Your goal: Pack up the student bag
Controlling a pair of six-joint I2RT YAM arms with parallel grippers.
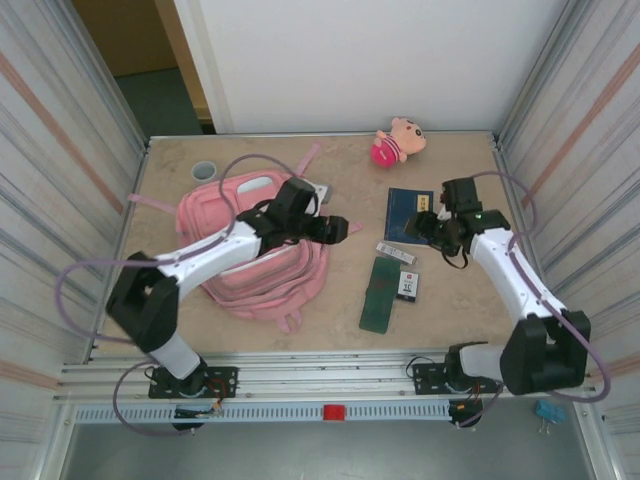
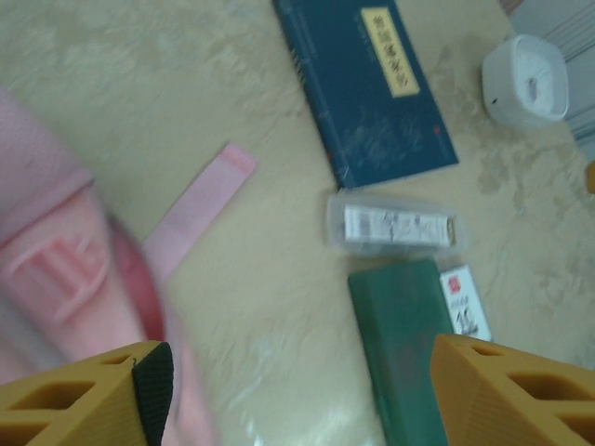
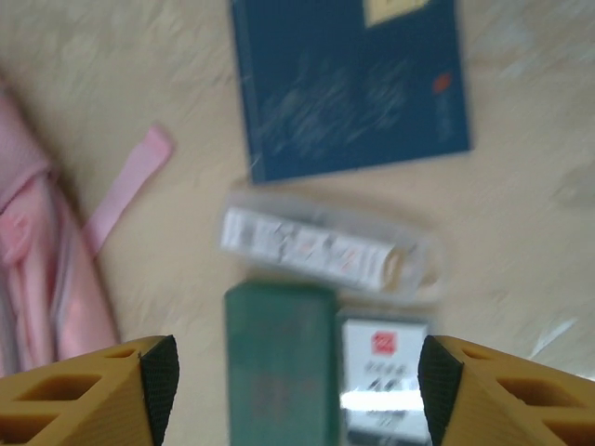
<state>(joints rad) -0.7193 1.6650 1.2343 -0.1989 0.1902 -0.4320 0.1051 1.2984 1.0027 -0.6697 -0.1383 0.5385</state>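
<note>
Top view, clock read from table centre: the student bag (image 1: 255, 255) lies flat at 9 o'clk, on the left half of the table (image 1: 340, 180). It is pink and soft, and the L arm reaches across it. Whether its zip is open I cannot tell.

The L gripper (image 1: 333, 228) hangs just past the bag's 3 o'clk edge, near table centre. In the left wrist view its jaws stand wide apart, i.e. open, gripping no thing. Btw. the yellow fingers (image 2: 93, 395) one sees bare table, w/ the bag edge at 9 o'clk and a pink strap (image 2: 200, 209) lying flat, pointing to 1 o'clk.

The R gripper (image 1: 432, 230) is at 3 o'clk, over the right edge of the blue book (image 1: 405, 215). Its jaws are also wide apart and open, closed on no thing; that wrist view is blurred.

At 6 o'clk of the book lies a clear case (image 3: 325, 251) w/ printed paper inside. Below it is a green notebook (image 3: 279, 362), and a small white box (image 3: 381, 372) is just beside it at 3 o'clk.

A plush doll (image 1: 398, 141) sits at 1 o'clk near the far edge, well apart from the bag. A grey ring (image 1: 204, 171) is near the bag's 11 o'clk corner. In the left wrist view a white rounded object (image 2: 525, 79) lies at 3 o'clk of the book.
</note>
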